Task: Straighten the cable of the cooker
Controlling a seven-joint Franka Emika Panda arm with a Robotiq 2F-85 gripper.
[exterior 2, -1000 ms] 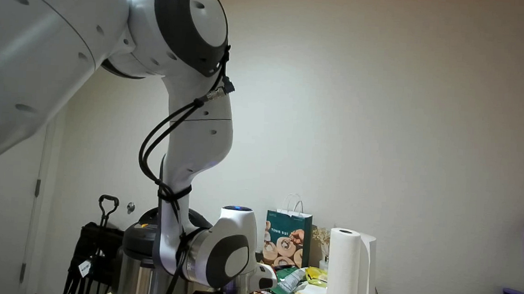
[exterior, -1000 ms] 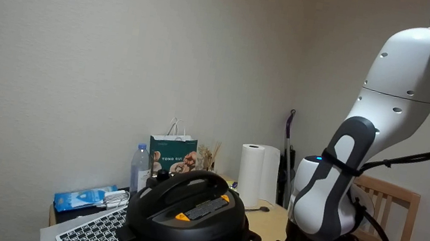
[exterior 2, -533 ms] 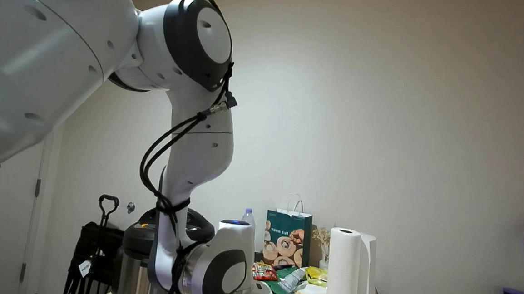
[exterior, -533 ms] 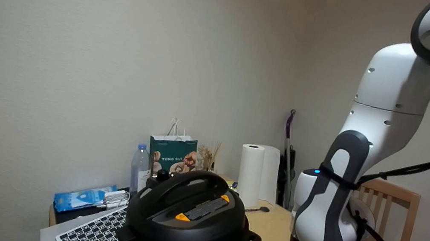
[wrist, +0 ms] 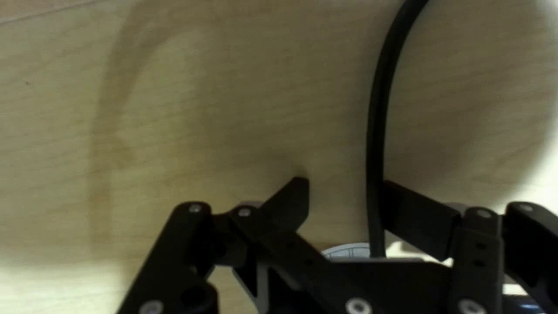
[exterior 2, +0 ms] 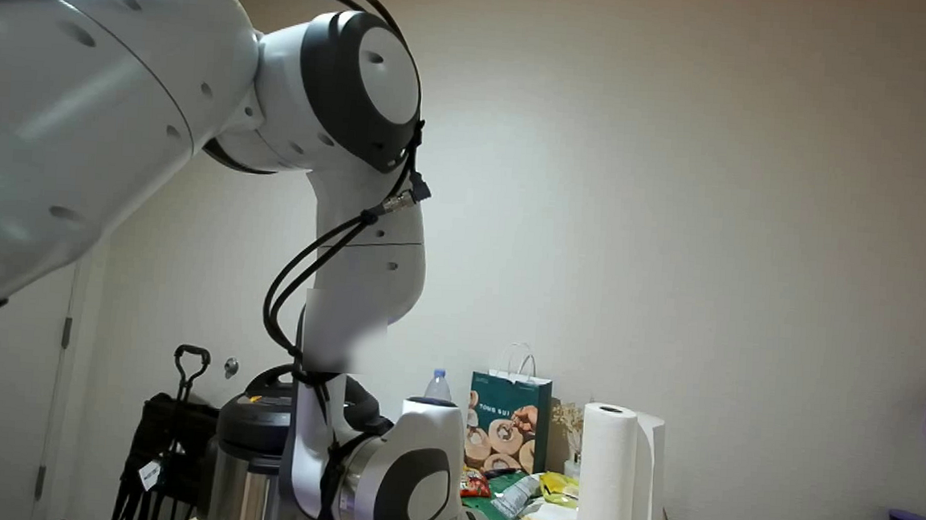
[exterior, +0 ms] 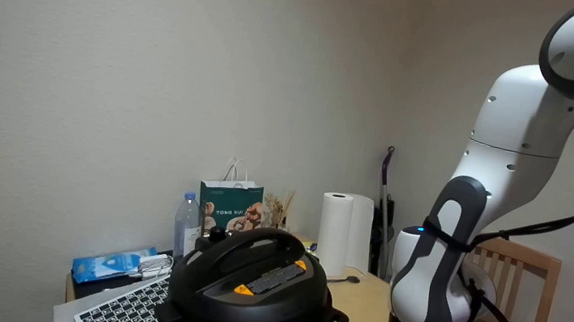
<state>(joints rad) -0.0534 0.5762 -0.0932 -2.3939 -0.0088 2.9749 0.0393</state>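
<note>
Wrist view: the black cable [wrist: 376,131] enters at the top edge, right of centre, and bends down between the spread fingers of the gripper [wrist: 343,198]; it runs just beside, or touching, the fingertip at right, apart from the one at left. The cable looks thin, smooth and gently bowed against the pale wooden table [wrist: 244,109]. In an exterior view it shows as dark loops, low and right of centre, between the cooker [exterior: 251,316] and the gripper.
</note>
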